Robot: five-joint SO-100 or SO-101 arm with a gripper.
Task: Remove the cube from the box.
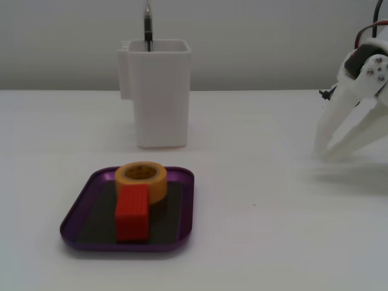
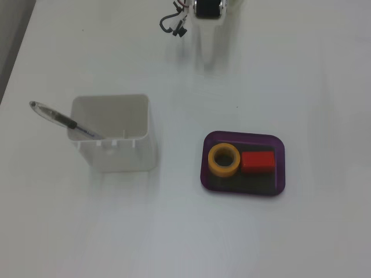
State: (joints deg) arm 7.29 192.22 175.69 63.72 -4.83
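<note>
Two fixed views of a white tabletop [image 1: 273, 242]. The small bright red ribbed rectangular cube [image 1: 132, 212] [image 2: 257, 161] lies on the dark floor of the shallow purple box with rounded corners [image 1: 76, 219] [image 2: 243, 138]. In the low front view the cube sits at the near side of the box, touching the yellow-orange tape roll [image 1: 142, 179] [image 2: 224, 160] that lies flat behind it. In the view from above, the roll lies to the left and the cube to the right, side by side inside the rim.

A tall white square plastic container [image 1: 156, 94] [image 2: 116, 136] stands apart from the box, with a dark pen [image 1: 147, 27] [image 2: 61, 119] leaning out of it.

The white two-finger gripper [image 1: 327, 151] [image 2: 207, 58] hangs well apart from the box, at the right edge of the front view and the top edge of the view from above. Its fingers [image 1: 336, 118] are spread in a narrow V, tips low near the table and holding nothing.
</note>
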